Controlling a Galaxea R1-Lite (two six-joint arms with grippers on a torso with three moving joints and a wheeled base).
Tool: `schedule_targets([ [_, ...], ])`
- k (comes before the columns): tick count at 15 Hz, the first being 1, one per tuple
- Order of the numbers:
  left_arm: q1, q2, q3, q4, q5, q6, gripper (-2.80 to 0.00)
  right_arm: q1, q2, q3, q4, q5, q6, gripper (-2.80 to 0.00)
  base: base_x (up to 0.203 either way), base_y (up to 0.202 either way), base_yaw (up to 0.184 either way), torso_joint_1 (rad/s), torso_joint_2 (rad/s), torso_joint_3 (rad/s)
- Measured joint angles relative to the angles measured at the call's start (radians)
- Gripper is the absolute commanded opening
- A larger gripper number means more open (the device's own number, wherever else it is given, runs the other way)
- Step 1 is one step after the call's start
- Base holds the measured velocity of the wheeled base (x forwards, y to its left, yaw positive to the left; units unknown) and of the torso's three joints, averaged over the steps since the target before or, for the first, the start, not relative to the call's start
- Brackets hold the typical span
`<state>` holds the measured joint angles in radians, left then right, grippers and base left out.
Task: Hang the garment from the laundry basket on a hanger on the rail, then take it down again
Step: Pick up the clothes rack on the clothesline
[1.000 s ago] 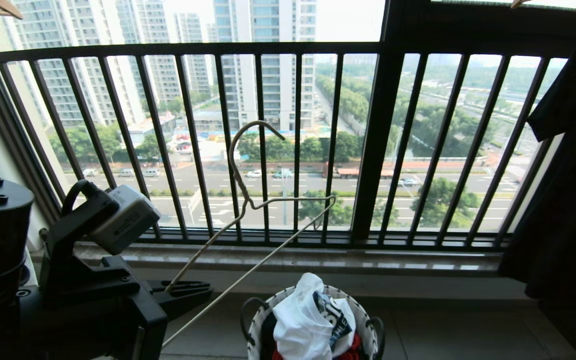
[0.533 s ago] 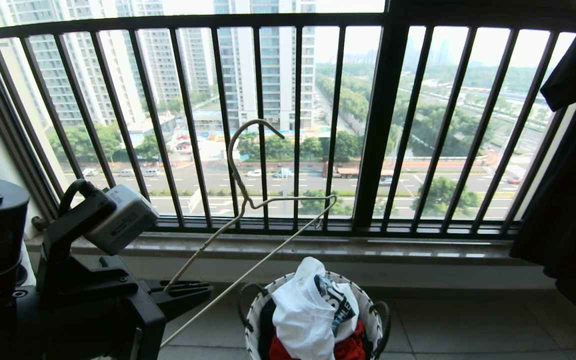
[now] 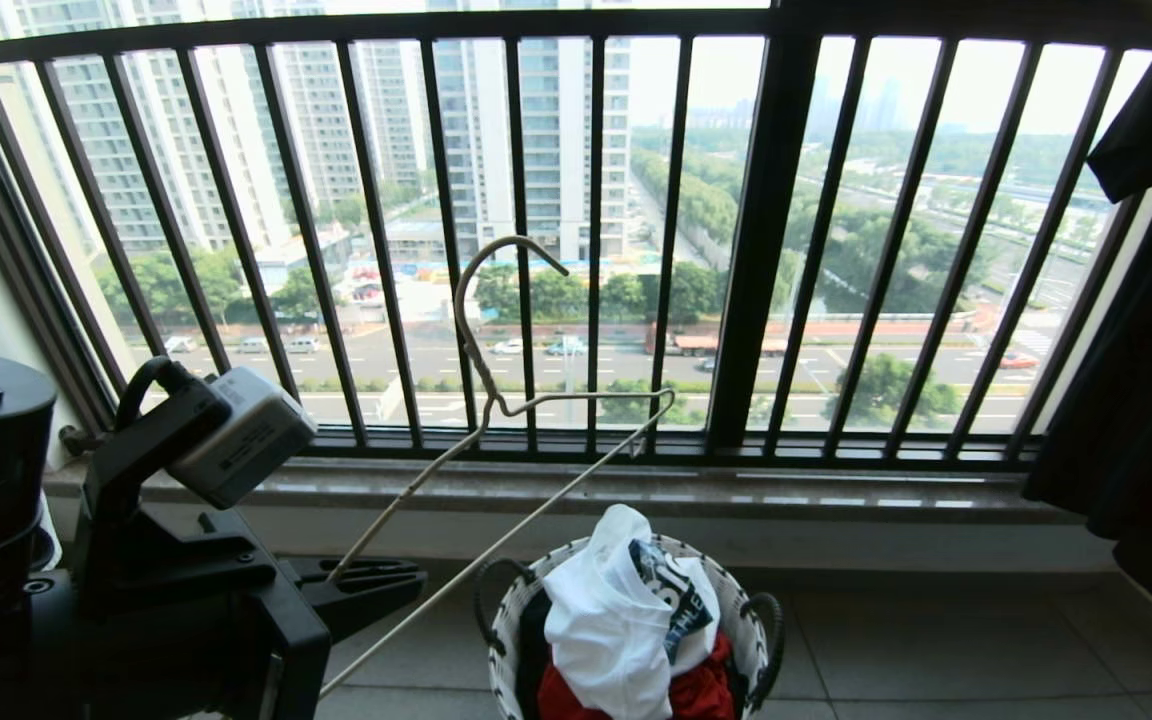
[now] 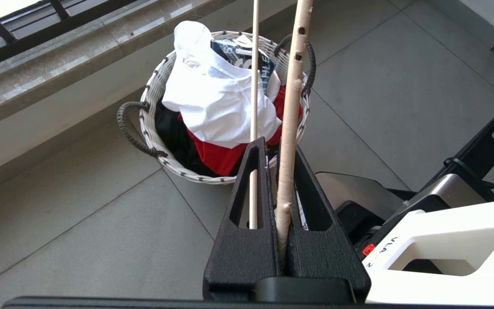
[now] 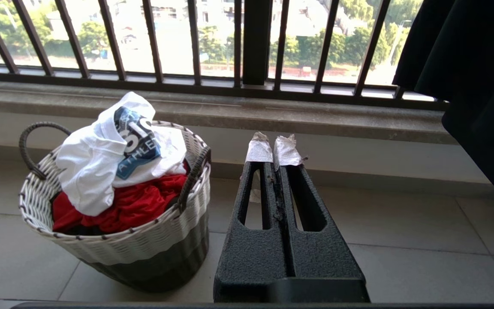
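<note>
Since a second ago the whole head view has tipped downward: the railing's top bar sits higher in the picture and the laundry basket [image 3: 626, 640] shows more fully. That is the camera's shift, not the things'; the left arm and hanger [image 3: 496, 400] hold the same pose.

Landmark: the basket, on the floor tiles just below the window ledge [image 3: 636, 490].

- Balcony railing [image 3: 756, 250] — one, behind the basket. The overhead rail is out of view.
- Black shirt [image 3: 1146, 350] — one, hanging well right of the basket.
- Basket — one, two loop handles.
- Garment [image 3: 616, 620] — one white T-shirt, heaped on top of the basket's pile with its logo showing, over one red cloth [image 3: 696, 695]. Judged: uppermost, so easiest to pick first.
- Hanger — one, up and left of the basket, hook uppermost, likely so it can receive the shirt.
- Left pincer [image 4: 278, 171] — clamped tight on the hanger's shoulder arm.
- Right pincer [image 5: 273, 150] — beside the basket, pressed together, empty, padded tips touching.
</note>
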<state>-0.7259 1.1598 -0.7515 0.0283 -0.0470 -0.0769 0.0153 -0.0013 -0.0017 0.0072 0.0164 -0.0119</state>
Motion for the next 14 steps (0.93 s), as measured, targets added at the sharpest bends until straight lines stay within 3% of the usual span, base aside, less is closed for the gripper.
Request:
schedule_targets([
  [14,0.000,-0.014,-0.001,0.000,0.000,0.001,-2.80,0.000,0.000,0.000,0.000,0.000,0.000,-2.80,0.000,0.000,0.000,0.000,0.00,-0.002],
])
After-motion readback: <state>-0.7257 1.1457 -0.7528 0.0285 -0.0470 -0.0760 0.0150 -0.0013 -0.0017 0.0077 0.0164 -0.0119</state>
